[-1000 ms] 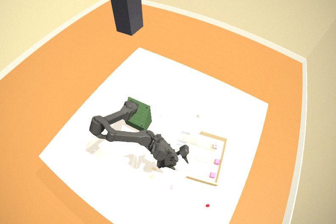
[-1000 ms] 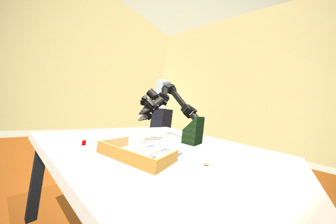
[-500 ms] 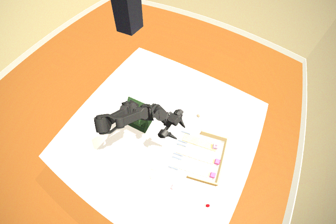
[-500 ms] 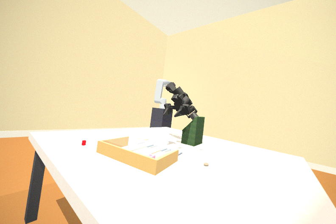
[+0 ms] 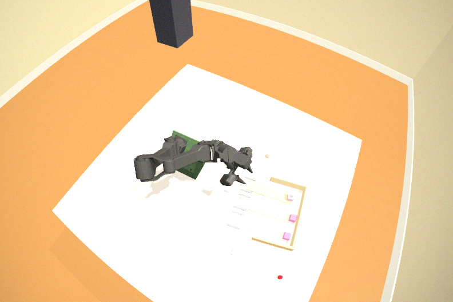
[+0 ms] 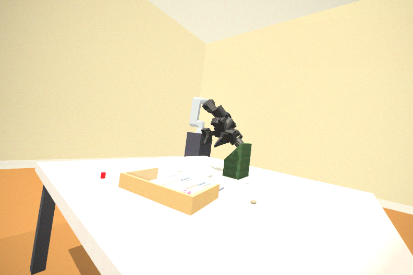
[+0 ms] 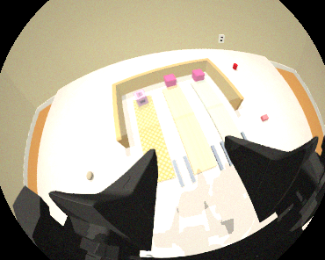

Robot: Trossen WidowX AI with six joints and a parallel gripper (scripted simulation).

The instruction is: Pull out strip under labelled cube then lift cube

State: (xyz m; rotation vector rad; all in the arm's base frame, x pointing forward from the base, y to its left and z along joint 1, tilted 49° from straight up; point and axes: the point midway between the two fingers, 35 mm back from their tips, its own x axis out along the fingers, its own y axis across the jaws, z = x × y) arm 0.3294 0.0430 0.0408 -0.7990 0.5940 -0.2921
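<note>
3 pale strips lie side by side in the open-fronted wooden tray, each bearing 1 pink cube at the tray's back wall. Seen from above, the labelled cube sits on the yellowish strip nearest the tray's top corner; the 2 plain cubes rest on the others. Above the surface, before the tray's open side, hangs the hand, partly spread, gripping nothing.

Three pink cubes, three strips, one tray, one red block, one tan disc
</note>
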